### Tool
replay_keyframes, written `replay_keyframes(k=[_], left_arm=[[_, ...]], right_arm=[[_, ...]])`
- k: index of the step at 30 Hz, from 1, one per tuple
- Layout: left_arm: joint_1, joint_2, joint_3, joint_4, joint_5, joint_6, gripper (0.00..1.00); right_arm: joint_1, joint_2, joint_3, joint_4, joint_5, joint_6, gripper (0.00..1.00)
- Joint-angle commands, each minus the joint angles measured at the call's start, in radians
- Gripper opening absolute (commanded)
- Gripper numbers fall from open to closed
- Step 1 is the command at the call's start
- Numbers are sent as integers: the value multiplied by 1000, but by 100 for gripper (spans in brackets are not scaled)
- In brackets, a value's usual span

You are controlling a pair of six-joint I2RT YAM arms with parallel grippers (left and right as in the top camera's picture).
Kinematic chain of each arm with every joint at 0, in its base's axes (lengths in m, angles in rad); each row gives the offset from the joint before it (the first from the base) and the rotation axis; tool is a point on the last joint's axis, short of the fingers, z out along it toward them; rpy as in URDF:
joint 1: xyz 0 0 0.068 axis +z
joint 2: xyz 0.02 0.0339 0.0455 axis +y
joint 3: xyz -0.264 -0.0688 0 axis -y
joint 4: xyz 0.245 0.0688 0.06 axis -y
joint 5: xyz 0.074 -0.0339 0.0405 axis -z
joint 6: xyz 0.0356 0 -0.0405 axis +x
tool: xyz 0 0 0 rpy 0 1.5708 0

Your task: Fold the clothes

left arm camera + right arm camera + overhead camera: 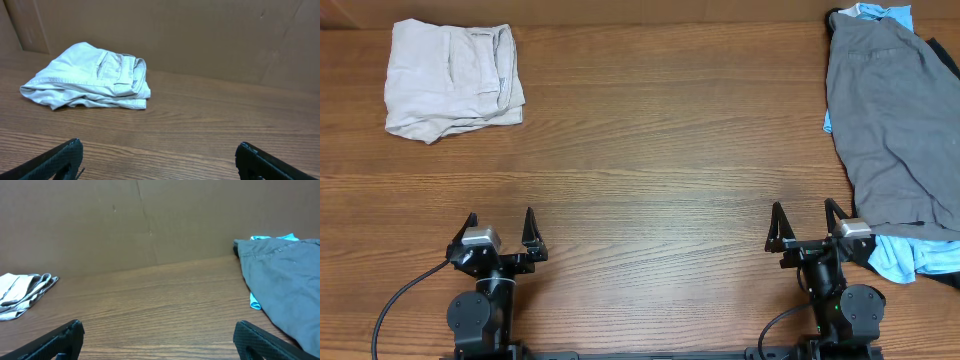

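Overhead, beige shorts (452,80): at 10 o'clock on the counter (650,150), in a compact, roughly square bundle. Judged folded, though the edges are somewhat loose.
Overhead, dark grey garment (890,130): lies loose along the 3 o'clock edge, not folded.
Overhead, light blue garment (895,258): under the grey one, showing at its far and near ends, not folded.
Overhead, left claw (500,216): at 7 o'clock, spread, holding nothing, well apart from the shorts.
Overhead, right claw (804,208): at 5 o'clock, spread, holding nothing, just beside the near end of the grey and blue garments.
Left wrist, shorts: at 10 o'clock of the view, layers stacked, a pocket seam showing on top. Bare counter lies between them and the spread fingers (55,162).
Right wrist, garments: grey one at 3 o'clock, blue cloth peeping out at its far end and left edge. The shorts are far off at 9 o'clock.
Progress, judged: one garment of four done, three left, counting a black one under the grey and blue.
Next, judged: the grey garment lies on top, nearest the right claw, and would be taken first.
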Motion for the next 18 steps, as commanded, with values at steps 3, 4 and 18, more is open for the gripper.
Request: replay_keyframes(k=[3,4,18], left_arm=[[-2,-13,-3,-3,-10,20,100],[-2,-13,-3,-3,-10,20,100],[-2,-13,-3,-3,-10,20,100]], right_arm=[[-4,-10,-10,5,1,3,100],[-4,-10,-10,5,1,3,100],[-4,-10,-10,5,1,3,100]])
